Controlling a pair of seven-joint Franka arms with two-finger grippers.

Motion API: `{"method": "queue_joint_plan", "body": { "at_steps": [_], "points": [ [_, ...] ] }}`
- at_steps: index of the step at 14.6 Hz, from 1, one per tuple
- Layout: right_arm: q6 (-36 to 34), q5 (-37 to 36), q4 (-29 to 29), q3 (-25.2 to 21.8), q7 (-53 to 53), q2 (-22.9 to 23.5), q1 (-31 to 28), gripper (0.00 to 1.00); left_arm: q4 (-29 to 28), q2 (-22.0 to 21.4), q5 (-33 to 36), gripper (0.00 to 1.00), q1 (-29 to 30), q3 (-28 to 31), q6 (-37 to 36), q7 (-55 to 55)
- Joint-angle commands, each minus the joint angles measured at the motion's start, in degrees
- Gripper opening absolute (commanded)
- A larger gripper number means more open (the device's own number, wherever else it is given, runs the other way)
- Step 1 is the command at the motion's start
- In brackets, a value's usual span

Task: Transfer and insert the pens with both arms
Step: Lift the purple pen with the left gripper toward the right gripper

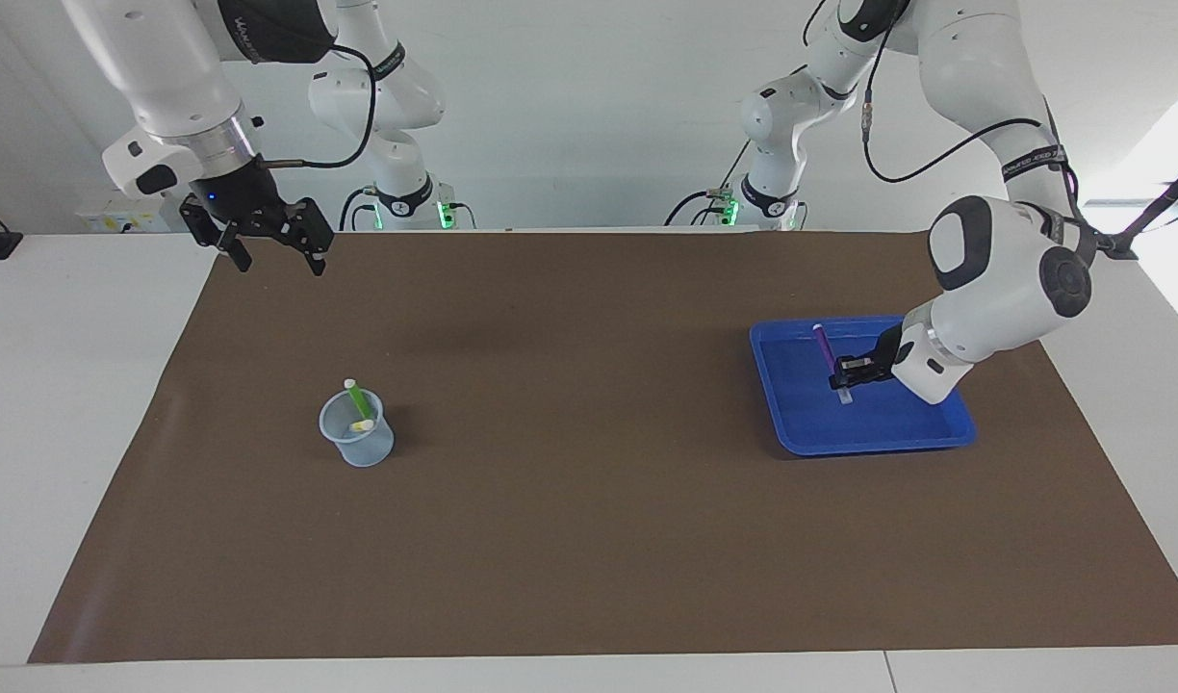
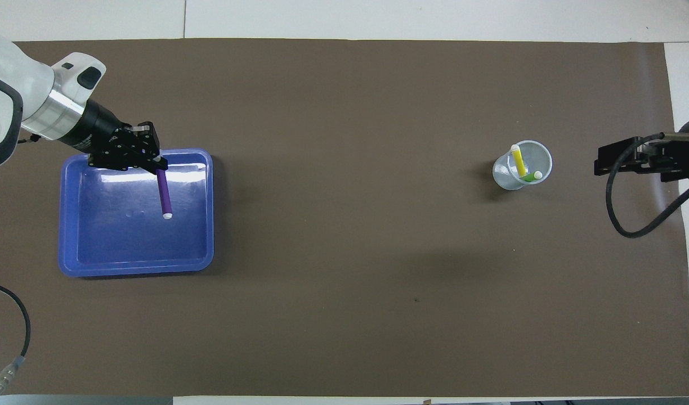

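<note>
My left gripper (image 1: 847, 372) (image 2: 153, 163) is shut on the purple pen (image 1: 822, 345) (image 2: 164, 194) and holds it tilted over the blue tray (image 1: 868, 443) (image 2: 136, 269), whitish cap end lowest. The green pen (image 1: 356, 395) (image 2: 529, 178) and the yellow pen (image 1: 362, 424) (image 2: 517, 159) stand slanted in a clear cup (image 1: 358, 441) (image 2: 503, 175) toward the right arm's end of the table. My right gripper (image 1: 279, 267) (image 2: 603, 159) hangs open and empty, high over the mat's edge by the robots, well away from the cup.
A brown mat (image 1: 589, 539) covers the table. The white bases of my two arms, with green lights (image 1: 406, 197) (image 1: 757, 197), stand at the robots' edge. A loose black cable (image 2: 631, 225) hangs from the right arm.
</note>
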Motion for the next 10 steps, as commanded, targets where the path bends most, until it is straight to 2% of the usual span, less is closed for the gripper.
{"method": "queue_joint_plan", "body": {
  "at_steps": [1, 3, 6, 9, 10],
  "points": [
    [-0.46, -0.23, -0.53, 0.05, 1.12, -0.89, -0.11, 1.00, 2.45, -0.71, -6.44, 0.00, -0.30, -2.50, -3.00, -17.30],
    [-0.55, 1.78, -0.26, 0.40, 1.73, -0.80, -0.11, 1.00, 2.46, -1.76, -9.96, 0.00, -0.30, -5.23, -2.47, -29.09],
    [1.29, 9.87, 0.09, 0.92, 6.56, -0.62, -0.02, 1.00, 2.37, -4.56, -18.74, 0.00, -0.30, -7.34, -0.90, -45.70],
    [4.63, 19.17, 0.09, 1.54, 10.77, -0.54, 0.24, 1.00, 0.53, -6.33, -25.70, 0.00, -0.47, -9.88, 4.46, -61.19],
    [5.51, 20.07, 0.09, 2.58, 12.70, -0.45, 0.68, 1.00, -0.70, -6.42, -27.37, 0.00, -0.47, -10.94, 5.78, -63.75]
  ]
}}
